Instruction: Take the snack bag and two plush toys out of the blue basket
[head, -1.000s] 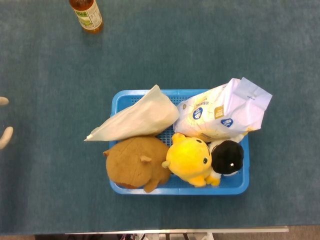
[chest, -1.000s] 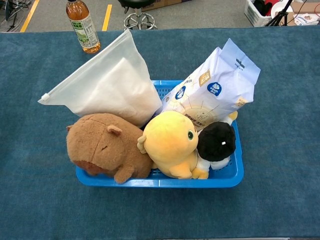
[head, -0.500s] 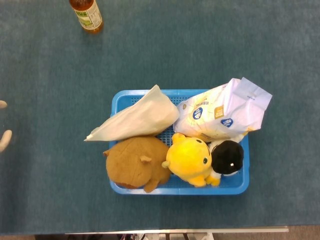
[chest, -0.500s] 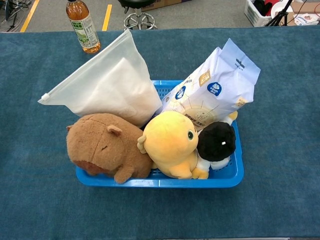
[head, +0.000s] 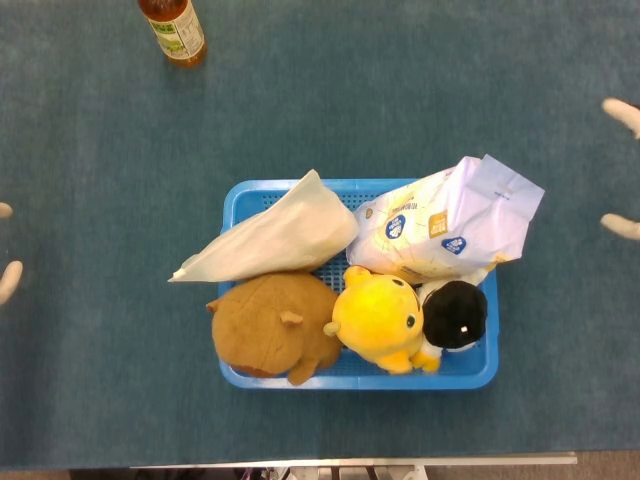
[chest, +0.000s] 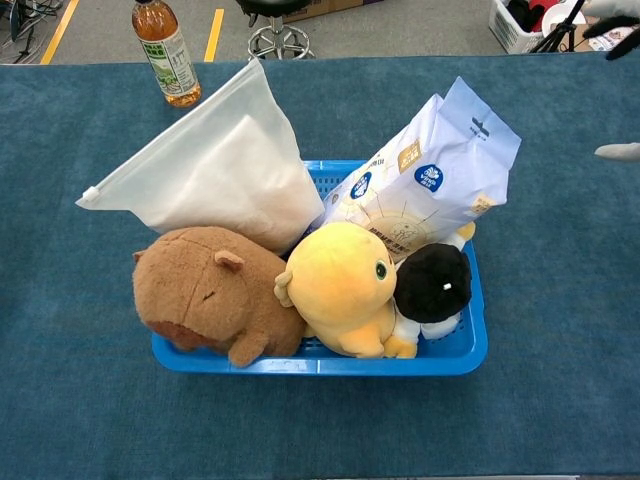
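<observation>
At the far left edge only the tips of the left hand (head: 8, 270) show, apart and holding nothing. To its right stands the blue basket (head: 235, 205), holding a white pouch (head: 275, 240), brown plush (head: 270, 322), yellow plush (head: 380, 318) and snack bag (head: 450, 225), whose blue badges are unreadable. Further right, the right hand (head: 622, 170) shows spread fingertips, holding nothing. A green-labelled bottle (head: 175, 30) stands far back.

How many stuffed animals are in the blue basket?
3: brown plush toy front left, yellow plush toy in the middle, black-and-white plush toy front right. More may hide under the bags.
</observation>
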